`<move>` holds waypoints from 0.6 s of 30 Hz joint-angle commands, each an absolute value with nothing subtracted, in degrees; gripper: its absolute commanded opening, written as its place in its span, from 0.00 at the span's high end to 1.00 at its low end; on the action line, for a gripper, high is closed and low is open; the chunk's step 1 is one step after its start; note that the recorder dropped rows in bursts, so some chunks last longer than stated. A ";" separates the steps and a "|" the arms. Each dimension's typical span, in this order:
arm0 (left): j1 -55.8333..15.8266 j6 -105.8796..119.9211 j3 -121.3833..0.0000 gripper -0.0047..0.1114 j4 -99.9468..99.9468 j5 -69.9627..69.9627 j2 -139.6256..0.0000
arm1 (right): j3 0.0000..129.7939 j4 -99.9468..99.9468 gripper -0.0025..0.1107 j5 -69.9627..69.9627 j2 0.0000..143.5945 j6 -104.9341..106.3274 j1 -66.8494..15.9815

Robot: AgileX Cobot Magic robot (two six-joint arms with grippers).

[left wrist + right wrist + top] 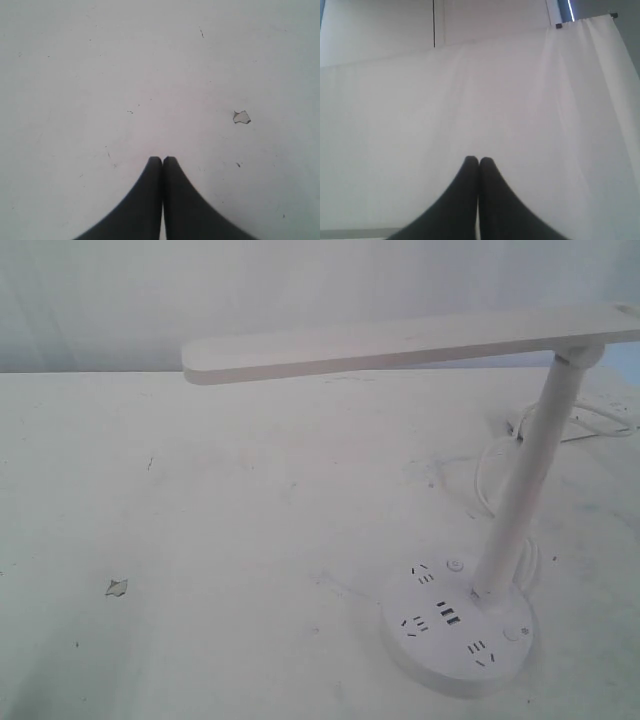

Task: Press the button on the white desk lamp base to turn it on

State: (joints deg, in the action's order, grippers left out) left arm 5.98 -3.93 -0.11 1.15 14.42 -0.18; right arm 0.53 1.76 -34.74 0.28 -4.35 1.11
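A white tabletop fills the scene, scuffed with a few dark specks. From its middle, a small grey chip lies at about eight o'clock. A white cable loops loosely at about two o'clock. A pale cloth backdrop hangs at twelve.

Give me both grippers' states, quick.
Left gripper: closed, holding nothing.
Right gripper: closed, holding nothing.

The button sits flat atop the round white desk lamp base.
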 commanded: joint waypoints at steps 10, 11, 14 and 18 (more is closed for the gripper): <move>5.51 -4.00 0.00 0.96 1.12 14.52 0.00 | 23.72 12.01 0.98 -0.91 28.96 4.23 1.06; 5.51 -4.00 0.00 0.96 1.12 14.52 0.00 | 25.61 12.00 0.98 3.16 32.05 3.81 1.06; 5.51 -4.00 0.00 0.96 1.12 14.52 0.00 | 28.97 13.35 0.98 9.13 39.00 1.10 1.06; 5.51 -4.00 0.00 0.96 1.12 14.52 0.00 | 29.24 14.61 0.98 9.15 44.21 -2.45 1.06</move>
State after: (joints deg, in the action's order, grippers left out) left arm 5.98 -3.93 -0.11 1.15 14.42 -0.18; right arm 28.63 13.28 7.66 41.42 0.77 1.11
